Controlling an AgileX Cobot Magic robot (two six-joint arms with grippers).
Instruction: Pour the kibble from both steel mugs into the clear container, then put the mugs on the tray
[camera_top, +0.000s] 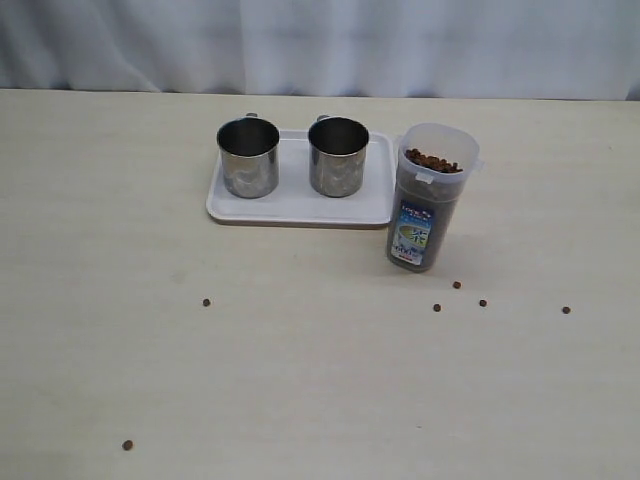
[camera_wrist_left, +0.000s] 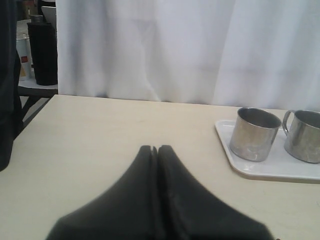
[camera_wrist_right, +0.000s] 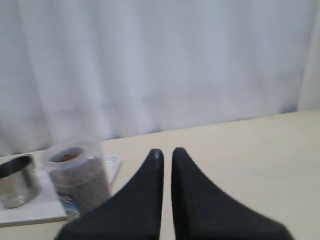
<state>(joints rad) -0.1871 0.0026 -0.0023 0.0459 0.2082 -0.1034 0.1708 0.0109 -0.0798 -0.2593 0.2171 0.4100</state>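
Observation:
Two steel mugs (camera_top: 248, 158) (camera_top: 338, 156) stand upright side by side on the white tray (camera_top: 300, 208), and both look empty. Just right of the tray stands the clear container (camera_top: 425, 200), filled nearly to the top with kibble (camera_top: 433, 160). Neither gripper shows in the exterior view. My left gripper (camera_wrist_left: 156, 148) is shut with nothing in it, hanging over bare table well away from the mugs (camera_wrist_left: 255, 134) and tray (camera_wrist_left: 260, 170). My right gripper (camera_wrist_right: 167, 152) is shut and holds nothing, with the container (camera_wrist_right: 80, 180) and one mug (camera_wrist_right: 17, 182) off to its side.
Several loose pellets lie on the table in front: one (camera_top: 207, 302), one near the front edge (camera_top: 128, 445), and a few by the container (camera_top: 457, 285) (camera_top: 566, 310). A white curtain (camera_top: 320, 45) backs the table. A dark cylinder (camera_wrist_left: 42, 50) stands on a side stand beyond the table's edge.

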